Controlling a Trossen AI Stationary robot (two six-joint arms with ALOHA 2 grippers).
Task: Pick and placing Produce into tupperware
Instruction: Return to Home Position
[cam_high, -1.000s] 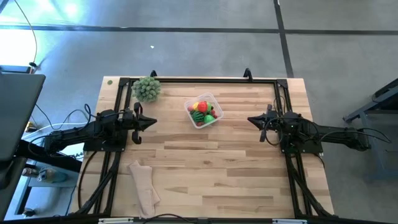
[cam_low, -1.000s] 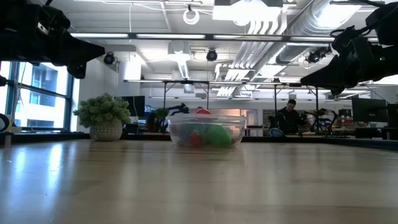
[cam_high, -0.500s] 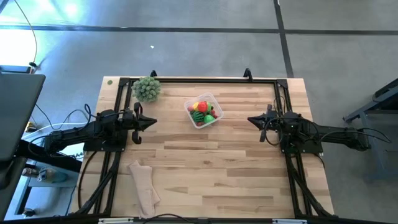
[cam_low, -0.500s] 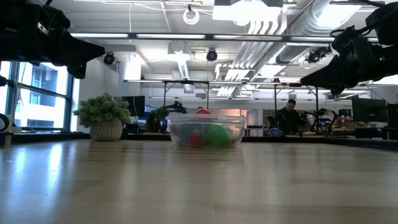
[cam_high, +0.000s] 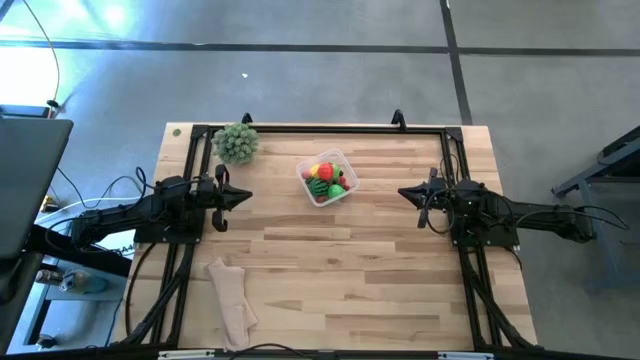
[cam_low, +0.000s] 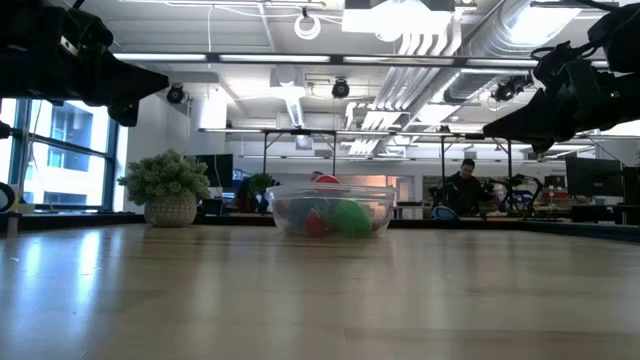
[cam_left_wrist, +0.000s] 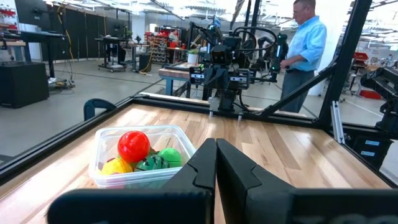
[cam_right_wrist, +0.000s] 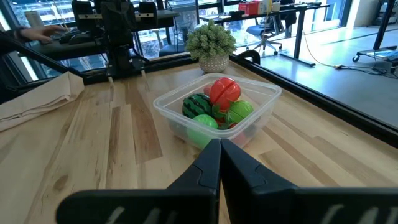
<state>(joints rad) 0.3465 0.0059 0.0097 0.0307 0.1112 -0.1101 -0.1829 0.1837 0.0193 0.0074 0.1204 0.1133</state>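
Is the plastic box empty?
No, the box holds a red tomato, a striped watermelon and other toy fruit.

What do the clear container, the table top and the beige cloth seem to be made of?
The tupperware looks like thin clear plastic, glossy: the fruits show through its walls. The table top seems light wood with a satin finish: grain and plank joints show. The cloth appears soft matte fabric, as it lies in folds.

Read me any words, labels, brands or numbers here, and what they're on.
None can be read.
The tupperware, the produce in it and the beige cloth show no label or print.
Any writing farther off is too small to tell.
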